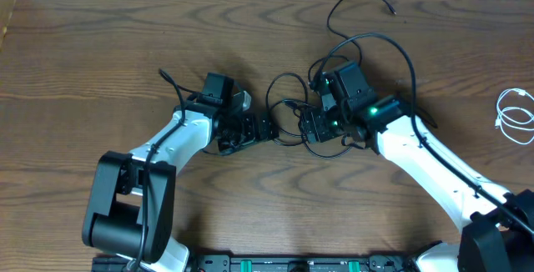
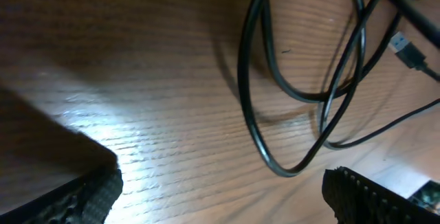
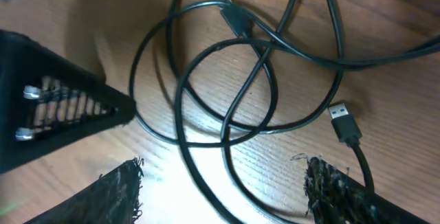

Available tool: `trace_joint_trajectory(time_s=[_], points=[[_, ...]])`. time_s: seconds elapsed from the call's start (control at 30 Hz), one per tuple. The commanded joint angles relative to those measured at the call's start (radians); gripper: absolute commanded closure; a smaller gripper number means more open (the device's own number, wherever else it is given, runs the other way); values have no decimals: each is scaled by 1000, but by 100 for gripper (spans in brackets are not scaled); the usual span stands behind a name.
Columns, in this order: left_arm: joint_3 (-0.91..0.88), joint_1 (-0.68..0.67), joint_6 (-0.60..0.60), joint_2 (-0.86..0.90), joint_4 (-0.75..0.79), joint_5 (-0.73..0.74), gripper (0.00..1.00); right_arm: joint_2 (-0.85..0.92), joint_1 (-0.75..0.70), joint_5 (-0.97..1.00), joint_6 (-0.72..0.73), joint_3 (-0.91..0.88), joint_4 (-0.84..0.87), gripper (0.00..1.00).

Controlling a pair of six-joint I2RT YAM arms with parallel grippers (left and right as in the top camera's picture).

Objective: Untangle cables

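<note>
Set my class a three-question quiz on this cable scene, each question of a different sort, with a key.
1. True or false: the white cable is tangled in with the black cables.
2. Pick one. The right gripper is: A) open above the black cables; B) shut on a plug; C) out of every view.
3. Short answer: which is nearer the white cable, the left gripper or the right gripper?

Key: 1 false, it lies apart at the right edge of the overhead view. 2 A. 3 the right gripper.
</note>
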Motion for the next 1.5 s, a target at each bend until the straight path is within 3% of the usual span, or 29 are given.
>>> trace_joint_trajectory(time_s=[0.0, 0.17, 0.33, 0.57, 0.63, 0.9, 1.47], points=[[-16, -3, -47, 66, -4, -33, 1, 4, 8, 10, -13, -55, 54, 26], [-16, -13, -47, 66, -4, -34, 1, 4, 8, 10, -13, -111, 130, 36], [-16, -46, -47, 66, -5, -99, 1, 4, 8, 10, -13, -120, 139, 64], [-16, -117, -107, 66, -10, -261, 1, 4, 8, 10, -12, -120, 124, 84], [-16, -142, -143, 66, -10, -328, 0, 4, 8, 10, -12, -120, 122, 99], [-17, -186, -174, 67, -18, -486, 1, -45, -7, -38, -13, -103, 122, 99], [-79, -187, -182, 69, 10, -549, 1, -560, -86, -105, -2, -89, 192, 99]])
